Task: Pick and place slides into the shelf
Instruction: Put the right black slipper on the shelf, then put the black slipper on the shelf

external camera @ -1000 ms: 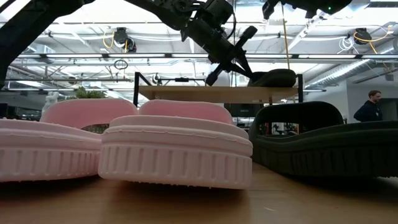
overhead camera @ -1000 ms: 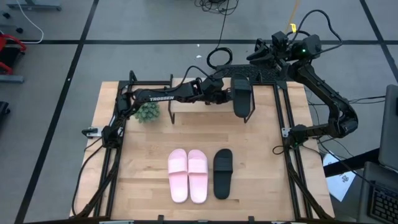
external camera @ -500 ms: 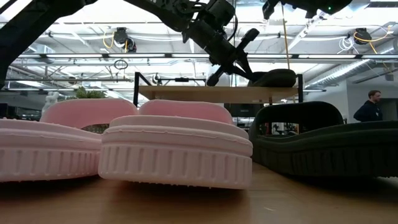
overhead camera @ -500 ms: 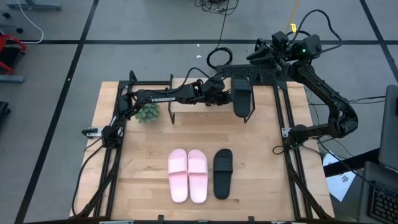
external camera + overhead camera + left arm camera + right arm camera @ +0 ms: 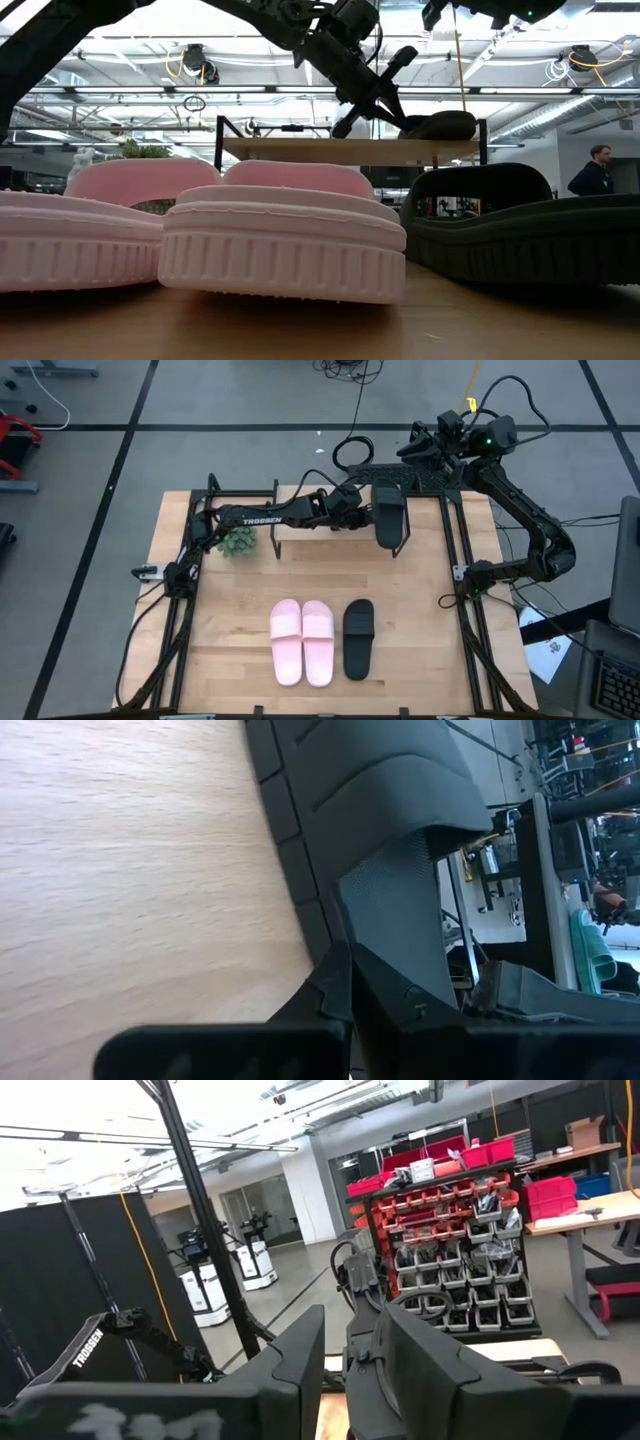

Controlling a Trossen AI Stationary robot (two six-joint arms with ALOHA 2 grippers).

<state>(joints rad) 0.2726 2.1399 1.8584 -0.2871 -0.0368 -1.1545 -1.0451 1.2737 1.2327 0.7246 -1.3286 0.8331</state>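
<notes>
One black slide (image 5: 388, 515) lies on the shelf's plank top (image 5: 320, 532), near its right end; it also shows in the low view (image 5: 440, 125). My left gripper (image 5: 362, 512) is shut just left of it, above the plank (image 5: 330, 150), fingers together (image 5: 372, 90). The pink pair (image 5: 303, 642) and the other black slide (image 5: 358, 638) rest sole-down near the table's near edge. My right gripper (image 5: 415, 448) is parked, part open, beyond the table's far right corner. My left gripper stands at the left side of the black slide on the shelf, slanting down from the table's left. One finger (image 5: 340, 985) lies right beside the sole's edge (image 5: 300, 870). I cannot tell whether it touches. The slide lies flat on the plank.
A small green plant (image 5: 238, 540) stands left of the shelf. Black frame rails (image 5: 470, 640) run along the table's sides. Bare wood lies between the shelf and the slides on the table. A person (image 5: 600, 168) stands far off in the room.
My left gripper has moved down a little and stays shut. The slide has kept its place.
</notes>
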